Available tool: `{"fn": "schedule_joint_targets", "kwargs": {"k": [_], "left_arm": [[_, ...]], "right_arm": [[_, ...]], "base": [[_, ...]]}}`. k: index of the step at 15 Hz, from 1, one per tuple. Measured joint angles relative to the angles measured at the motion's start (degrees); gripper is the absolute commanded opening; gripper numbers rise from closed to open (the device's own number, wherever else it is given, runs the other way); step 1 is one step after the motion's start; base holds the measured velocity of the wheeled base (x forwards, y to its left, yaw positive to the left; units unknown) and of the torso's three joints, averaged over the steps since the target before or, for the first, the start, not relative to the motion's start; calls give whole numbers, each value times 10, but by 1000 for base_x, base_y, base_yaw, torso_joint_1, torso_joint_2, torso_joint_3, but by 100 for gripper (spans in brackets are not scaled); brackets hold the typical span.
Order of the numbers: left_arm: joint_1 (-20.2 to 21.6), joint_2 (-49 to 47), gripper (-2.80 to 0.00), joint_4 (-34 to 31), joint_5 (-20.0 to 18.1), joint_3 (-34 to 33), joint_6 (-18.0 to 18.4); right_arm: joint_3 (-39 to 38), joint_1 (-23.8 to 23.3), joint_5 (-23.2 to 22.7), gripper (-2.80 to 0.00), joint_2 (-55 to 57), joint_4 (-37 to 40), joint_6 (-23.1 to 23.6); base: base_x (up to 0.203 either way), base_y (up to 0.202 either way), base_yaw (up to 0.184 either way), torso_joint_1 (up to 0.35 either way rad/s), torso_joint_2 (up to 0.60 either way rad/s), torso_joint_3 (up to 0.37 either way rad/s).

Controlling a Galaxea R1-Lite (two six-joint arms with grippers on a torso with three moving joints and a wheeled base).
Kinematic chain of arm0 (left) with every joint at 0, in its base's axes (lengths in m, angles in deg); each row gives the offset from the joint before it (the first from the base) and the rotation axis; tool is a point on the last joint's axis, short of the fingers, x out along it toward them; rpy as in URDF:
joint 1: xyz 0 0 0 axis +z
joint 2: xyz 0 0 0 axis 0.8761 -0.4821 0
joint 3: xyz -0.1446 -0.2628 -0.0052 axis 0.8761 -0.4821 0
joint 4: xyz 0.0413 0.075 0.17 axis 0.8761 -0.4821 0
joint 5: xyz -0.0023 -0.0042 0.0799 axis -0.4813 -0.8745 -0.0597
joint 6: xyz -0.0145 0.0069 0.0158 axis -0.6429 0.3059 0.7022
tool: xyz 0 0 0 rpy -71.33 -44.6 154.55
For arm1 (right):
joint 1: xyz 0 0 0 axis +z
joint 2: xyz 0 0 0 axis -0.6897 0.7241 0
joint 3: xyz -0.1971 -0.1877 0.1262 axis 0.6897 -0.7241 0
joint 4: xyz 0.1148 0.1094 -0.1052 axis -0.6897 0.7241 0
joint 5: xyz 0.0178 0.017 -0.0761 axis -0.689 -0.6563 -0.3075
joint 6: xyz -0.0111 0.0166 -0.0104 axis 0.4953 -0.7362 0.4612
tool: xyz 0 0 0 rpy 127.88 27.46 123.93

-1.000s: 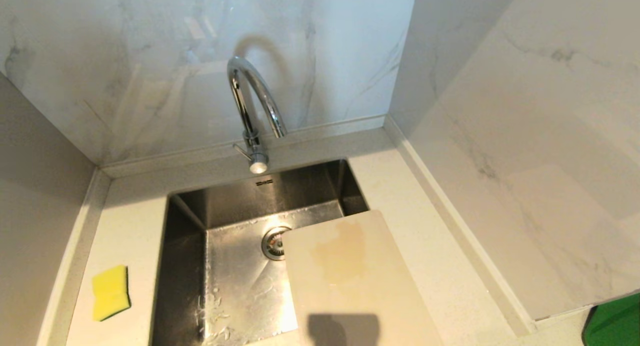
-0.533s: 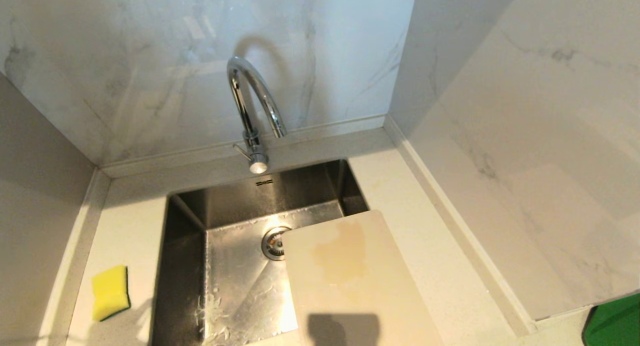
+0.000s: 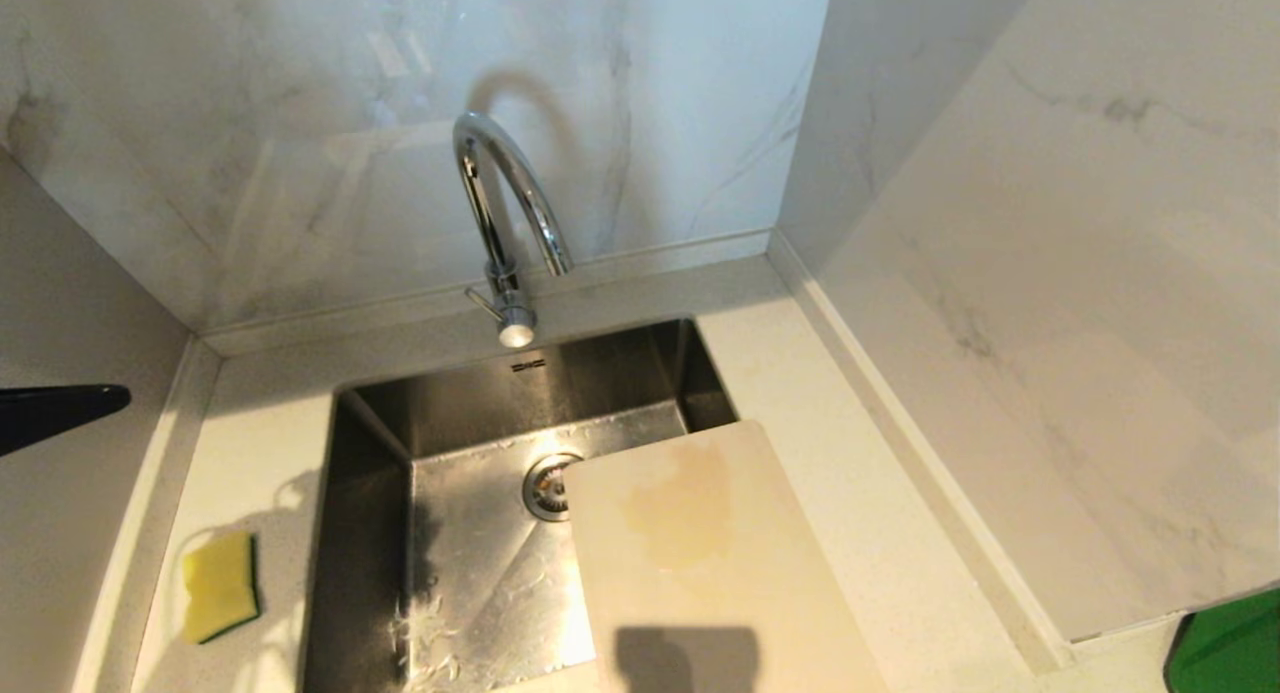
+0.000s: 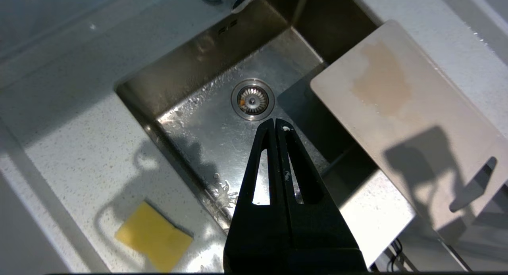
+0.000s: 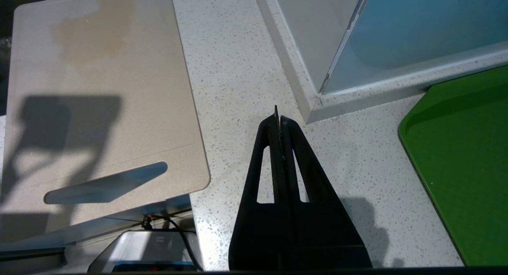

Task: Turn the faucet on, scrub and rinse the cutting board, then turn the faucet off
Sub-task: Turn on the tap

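The chrome faucet point(image 3: 500, 203) stands behind the sink with its lever knob point(image 3: 516, 328) pointing forward; no water shows. The cream cutting board point(image 3: 700, 553), tan-stained, rests tilted across the sink's right front corner, its slot handle point(image 5: 105, 183) at the near end. My left gripper point(image 3: 125, 398) pokes in at the left edge of the head view, high above the counter. In the left wrist view the left gripper point(image 4: 275, 122) is shut and empty over the sink basin. My right gripper point(image 5: 278, 118) is shut and empty, parked over the counter beside the board point(image 5: 99, 100).
A yellow-and-green sponge point(image 3: 220, 585) lies on the counter left of the steel sink point(image 3: 470, 393). The drain point(image 3: 548, 486) sits mid-basin. Marble walls close the back and right. A green tray point(image 3: 1230, 643) is at the front right.
The left gripper has risen into the head view at the left edge, and its shadow now falls on the counter and sponge. Board, sponge and right arm have not moved.
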Motion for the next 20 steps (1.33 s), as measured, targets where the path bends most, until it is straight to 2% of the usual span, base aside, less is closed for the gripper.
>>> {"fn": "schedule_joint_targets", "kwargs": {"k": [3, 6, 10, 13, 17, 20], "left_arm": [[-6, -98, -280, 3, 19, 46, 0], [-20, -193, -280, 15, 56, 103, -23], [-51, -319, -280, 49, 113, 201, -93], [-72, -395, -280, 54, 128, 267, -170], [-94, -476, -280, 52, 159, 348, -252], [-100, -523, -280, 50, 164, 402, -293]], "right_arm": [[0, 0, 0, -280, 0, 0, 0], [0, 0, 0, -280, 0, 0, 0], [0, 0, 0, -280, 0, 0, 0], [0, 0, 0, -280, 0, 0, 0], [0, 0, 0, -280, 0, 0, 0], [0, 0, 0, -280, 0, 0, 0]], "base": [[0, 0, 0, 0, 0, 0], [0, 0, 0, 0, 0, 0], [0, 0, 0, 0, 0, 0], [0, 0, 0, 0, 0, 0], [0, 0, 0, 0, 0, 0], [0, 0, 0, 0, 0, 0]]}}
